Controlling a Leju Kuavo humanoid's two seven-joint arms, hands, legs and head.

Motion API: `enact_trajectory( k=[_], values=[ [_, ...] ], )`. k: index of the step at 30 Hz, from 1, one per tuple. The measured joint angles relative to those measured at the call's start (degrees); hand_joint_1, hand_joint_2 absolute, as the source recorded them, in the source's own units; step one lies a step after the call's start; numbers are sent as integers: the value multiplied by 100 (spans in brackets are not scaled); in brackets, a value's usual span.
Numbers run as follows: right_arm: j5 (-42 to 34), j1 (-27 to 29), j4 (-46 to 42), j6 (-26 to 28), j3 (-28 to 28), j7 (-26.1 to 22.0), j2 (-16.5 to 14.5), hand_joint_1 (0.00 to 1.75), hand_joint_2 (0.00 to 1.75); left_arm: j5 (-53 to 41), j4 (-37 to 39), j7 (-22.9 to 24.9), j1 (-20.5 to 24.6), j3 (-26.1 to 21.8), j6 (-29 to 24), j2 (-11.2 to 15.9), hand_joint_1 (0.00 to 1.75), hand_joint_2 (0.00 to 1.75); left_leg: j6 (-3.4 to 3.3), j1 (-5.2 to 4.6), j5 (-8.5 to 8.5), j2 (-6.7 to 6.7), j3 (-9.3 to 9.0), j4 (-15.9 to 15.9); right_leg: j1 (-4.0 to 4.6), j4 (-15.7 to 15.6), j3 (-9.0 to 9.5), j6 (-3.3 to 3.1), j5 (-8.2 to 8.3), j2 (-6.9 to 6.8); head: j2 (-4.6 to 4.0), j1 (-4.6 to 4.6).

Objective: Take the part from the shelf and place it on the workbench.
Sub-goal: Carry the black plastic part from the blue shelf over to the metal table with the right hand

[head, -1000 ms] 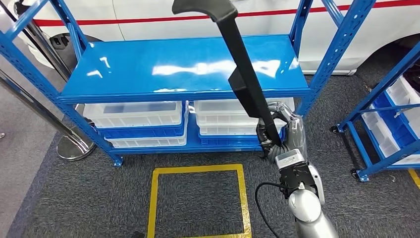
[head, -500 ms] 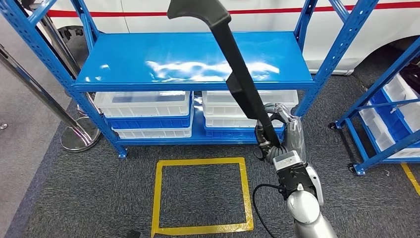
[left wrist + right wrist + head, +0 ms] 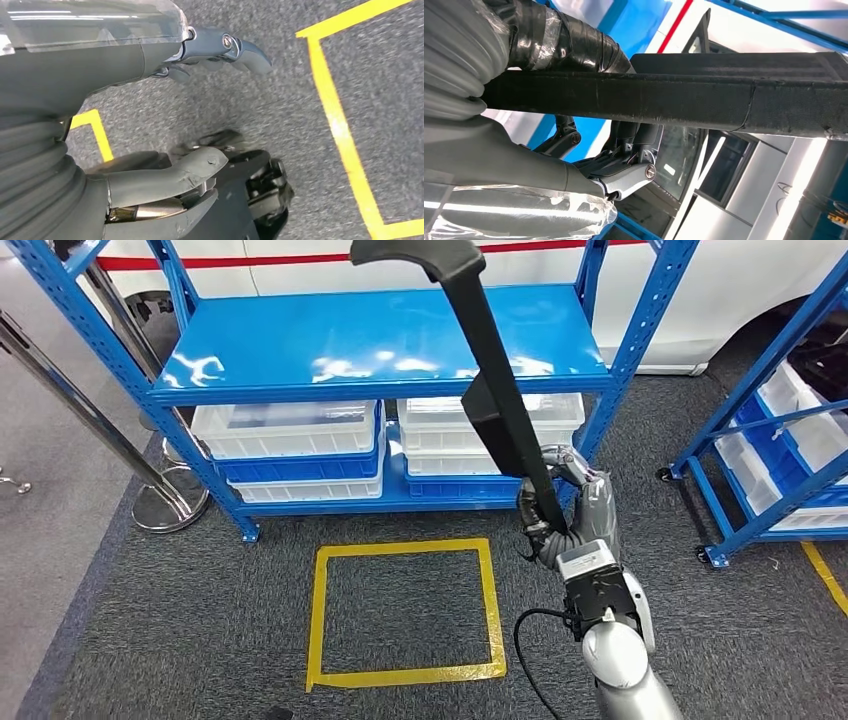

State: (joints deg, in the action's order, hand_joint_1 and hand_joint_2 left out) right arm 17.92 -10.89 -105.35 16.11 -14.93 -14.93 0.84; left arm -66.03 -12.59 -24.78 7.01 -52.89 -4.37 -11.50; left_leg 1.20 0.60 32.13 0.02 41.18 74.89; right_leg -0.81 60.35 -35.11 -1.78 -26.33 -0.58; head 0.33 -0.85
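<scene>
Already the whole scene sits differently from a second ago: the blue shelf (image 3: 380, 340) and the yellow taped square (image 3: 405, 610) have slid toward the far side of the head view while the right arm stays in the same spot in the picture; we read that as our camera moving, the robot stepping back from the shelf, not as the things moving; the part (image 3: 495, 390) is off the shelf and carried, so the taking looks done and what is left, in our judgement, is the turn and walk to a workbench.

The part is a long, slim black bar, matte and faintly textured in the right wrist view; it rises from the hand near the right, leans far and leftward, and ends in a broader curved head at the far top of the head view; partway up it steps into a thicker section; it hangs in the air in front of the shelf's right half, touching nothing but the hand.

The right hand (image 3: 565, 510) grips the bar's lower end, fingers clamped round it; the left hand (image 3: 150, 125) hangs over the carpet, its fingers apart and holding nothing.
</scene>
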Motion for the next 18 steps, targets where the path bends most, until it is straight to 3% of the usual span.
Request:
enact_trajectory(
  k=[1,3,5,6,8,9,10,11,13,14,15,16,17,18],
  values=[
    [-1,-1,0,0,0,0,-1,175,175,0,0,1,1,0,0,0,0,175,3,12,-148,0,-150,-71,3,5,-83,8,61,-2,0,0],
    [-7,-2,-2,0,0,0,-2,175,175,1,0,5,15,0,0,-1,0,175,-31,17,-344,-6,-710,-725,6,9,-220,39,182,3,0,-1],
    [-11,-9,-4,0,0,1,-5,175,175,4,0,7,37,0,-1,-2,0,175,-90,-20,-262,-17,-1230,-1496,-4,-10,-286,101,299,2,0,1],
    [-13,-12,-5,0,0,2,-8,175,175,5,0,8,45,0,-1,-2,0,175,-121,-53,-208,-21,-1341,-1711,-19,-34,-296,140,358,-2,0,2],
    [-15,-11,-3,0,0,3,-9,175,175,7,0,9,39,-1,-2,-1,0,175,-197,-89,-311,-14,-1329,-1836,-53,-91,-306,221,456,-6,0,2],
    [-16,-4,-3,1,0,3,-9,175,175,7,0,11,35,-1,-2,0,0,175,-248,-93,-389,0,-1299,-1882,-60,-67,-337,244,398,1,0,2],
    [-16,2,-2,1,0,4,-8,175,175,7,0,13,32,-2,-2,1,0,175,-306,-88,-474,16,-1249,-1915,-59,47,-389,254,227,9,0,3],
    [-16,7,-2,2,0,4,-8,175,175,7,0,14,31,-2,-2,1,0,175,-350,-82,-553,30,-1186,-1933,-55,269,-462,251,-43,17,0,5],
    [-17,12,-1,2,0,4,-8,175,175,7,0,15,32,-1,-2,1,0,175,-396,-103,-677,39,-1011,-1913,-45,940,-614,244,-592,34,0,5],
    [-17,15,-1,2,0,5,-8,175,175,7,0,15,31,0,-2,0,0,175,-394,-111,-736,42,-915,-1894,-40,1250,-649,246,-695,40,0,5],
    [-17,17,0,2,0,6,-8,175,175,7,0,15,29,0,-1,0,0,175,-390,-117,-795,44,-810,-1865,-36,1438,-625,248,-654,45,0,5],
    [-17,16,0,2,0,7,-8,175,175,7,0,15,27,0,-1,-1,0,175,-380,-119,-850,47,-697,-1827,-36,1456,-519,248,-508,46,0,5],
    [-17,15,0,2,0,8,-8,175,175,7,0,15,26,0,0,-2,0,175,-365,-118,-897,48,-585,-1777,-37,1291,-321,243,-340,44,0,5],
    [-17,10,-1,2,0,9,-8,175,175,7,0,15,26,0,0,-3,0,175,-346,-117,-935,48,-482,-1716,-39,977,-56,234,-275,41,0,5]
  ],
)
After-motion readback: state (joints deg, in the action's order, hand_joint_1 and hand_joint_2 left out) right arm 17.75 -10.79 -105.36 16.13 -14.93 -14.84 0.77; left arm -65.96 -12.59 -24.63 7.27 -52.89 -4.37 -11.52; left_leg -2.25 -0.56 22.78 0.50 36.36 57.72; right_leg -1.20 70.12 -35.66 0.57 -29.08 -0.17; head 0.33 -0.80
